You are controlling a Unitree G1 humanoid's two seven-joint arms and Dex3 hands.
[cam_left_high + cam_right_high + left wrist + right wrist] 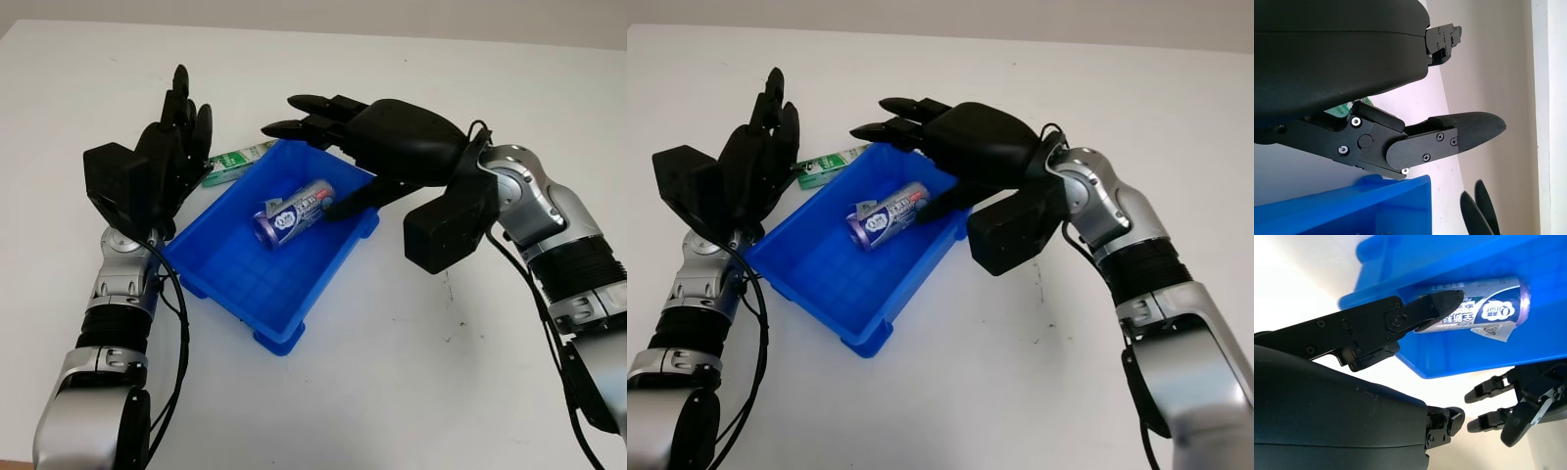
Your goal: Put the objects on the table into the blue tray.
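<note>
Left hand [162, 157] is raised upright and open, while right hand [392, 137] reaches forward, open, palm down.

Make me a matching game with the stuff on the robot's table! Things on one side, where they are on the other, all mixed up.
Things:
1. purple cylindrical can with a white label
2. green and white flat packet
3. right hand
4. left hand

Places:
A. on the white table behind the tray's far-left corner
B. raised, open, beside the tray's left side
C. lying inside the blue plastic tray
D. open, over the tray's far right edge, thumb reaching toward the can

Pairs: 1-C, 2-A, 3-D, 4-B
</note>
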